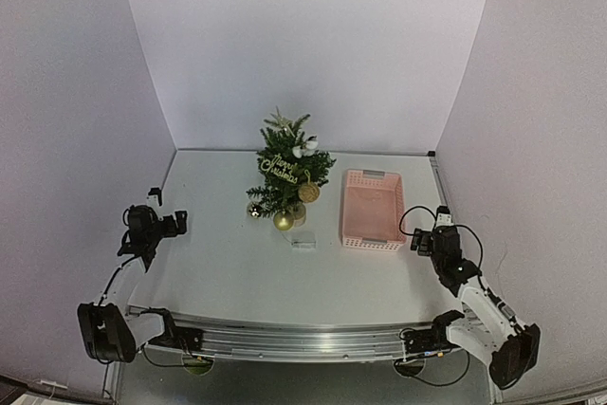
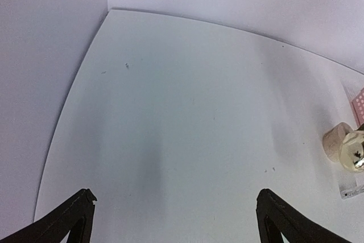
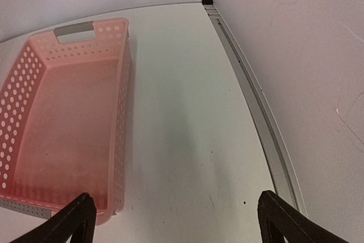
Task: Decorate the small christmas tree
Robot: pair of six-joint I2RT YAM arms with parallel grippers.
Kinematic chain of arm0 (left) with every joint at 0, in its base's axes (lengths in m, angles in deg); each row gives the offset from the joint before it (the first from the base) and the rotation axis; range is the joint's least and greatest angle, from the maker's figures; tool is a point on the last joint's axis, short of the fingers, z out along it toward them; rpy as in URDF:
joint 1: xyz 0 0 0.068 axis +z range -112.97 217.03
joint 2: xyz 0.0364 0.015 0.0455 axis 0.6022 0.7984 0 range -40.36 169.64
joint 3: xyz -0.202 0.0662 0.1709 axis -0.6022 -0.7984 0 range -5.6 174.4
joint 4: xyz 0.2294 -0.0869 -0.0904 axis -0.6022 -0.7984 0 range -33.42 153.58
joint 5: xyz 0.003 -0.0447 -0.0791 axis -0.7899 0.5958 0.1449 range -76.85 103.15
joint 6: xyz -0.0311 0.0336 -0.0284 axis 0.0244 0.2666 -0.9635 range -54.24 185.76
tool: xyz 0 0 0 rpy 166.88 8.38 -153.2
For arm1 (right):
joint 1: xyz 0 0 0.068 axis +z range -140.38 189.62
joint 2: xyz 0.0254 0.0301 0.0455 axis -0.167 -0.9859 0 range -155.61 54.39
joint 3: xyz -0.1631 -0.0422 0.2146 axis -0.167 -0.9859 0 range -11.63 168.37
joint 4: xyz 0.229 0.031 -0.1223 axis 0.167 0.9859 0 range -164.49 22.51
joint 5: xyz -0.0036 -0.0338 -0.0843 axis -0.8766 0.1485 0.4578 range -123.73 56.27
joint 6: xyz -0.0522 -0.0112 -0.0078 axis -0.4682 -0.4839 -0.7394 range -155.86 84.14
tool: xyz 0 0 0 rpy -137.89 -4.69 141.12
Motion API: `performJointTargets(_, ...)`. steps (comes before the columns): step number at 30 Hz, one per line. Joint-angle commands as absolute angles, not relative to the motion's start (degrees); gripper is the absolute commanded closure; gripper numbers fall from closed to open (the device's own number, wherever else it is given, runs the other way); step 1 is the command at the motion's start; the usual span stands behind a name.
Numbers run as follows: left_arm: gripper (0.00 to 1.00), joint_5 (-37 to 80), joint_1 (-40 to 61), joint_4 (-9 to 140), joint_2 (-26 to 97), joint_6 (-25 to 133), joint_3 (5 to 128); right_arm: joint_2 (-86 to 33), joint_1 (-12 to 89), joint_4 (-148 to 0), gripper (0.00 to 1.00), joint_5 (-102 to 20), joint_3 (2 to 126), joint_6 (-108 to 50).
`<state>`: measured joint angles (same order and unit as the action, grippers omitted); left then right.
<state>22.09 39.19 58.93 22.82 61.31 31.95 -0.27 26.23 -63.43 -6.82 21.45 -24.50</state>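
The small christmas tree (image 1: pixel 289 175) stands upright at the back middle of the table. It carries a gold script sign (image 1: pixel 278 166), a gold ball (image 1: pixel 308 193) and white pieces near the top. Another gold ball (image 1: pixel 283 221) sits at its foot. In the left wrist view of the tree only the pale round base (image 2: pixel 336 139) and a gold ball (image 2: pixel 354 153) show, at the right edge. My left gripper (image 1: pixel 176 224) (image 2: pixel 176 195) hovers open at the table's left side, far from the tree, nothing between its fingers. My right gripper (image 1: pixel 422 238) (image 3: pixel 176 196) is open and empty, just right of the pink basket.
The pink perforated basket (image 1: pixel 347 211) (image 3: pixel 120 101) lies right of the tree and looks empty inside. A small clear box (image 1: pixel 303 243) lies in front of the tree. White walls close in the left, back and right sides. A metal rail (image 3: pixel 256 101) runs along the right edge.
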Motion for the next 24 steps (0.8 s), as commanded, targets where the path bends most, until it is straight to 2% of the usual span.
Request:
performJointTargets(1, 0.00, 20.4, 43.0, 64.8, 14.6, 58.4, 24.6, 12.5, 25.8, -70.8, 0.02, -8.0, 12.7, -24.4)
performJointTargets(3, 0.00, 21.1, 43.7, 62.5, 11.6, 59.3, 22.4, 16.9, 25.8, -71.1, 0.02, -8.9, 9.3, -23.9)
performJointTargets(8, 0.00, 31.5, 46.3, 53.1, 5.8, 64.7, 20.7, 26.9, 25.7, -70.9, 0.02, -10.1, 4.4, -23.8)
performJointTargets(12, 0.00, 28.4, 47.3, 54.6, 3.3, 62.6, 17.9, 32.6, 25.8, -70.6, 0.02, -7.6, 2.6, -23.8)
performJointTargets(16, 0.00, 22.7, 47.3, 57.2, 1.2, 59.8, 14.8, 33.7, 25.8, -70.1, 0.02, -6.1, 1.4, -25.3)
performJointTargets(24, 0.00, 24.5, 47.4, 57.9, -2.1, 59.7, 12.6, 32.5, 25.8, -69.8, 0.02, -5.5, 1.5, -25.6)
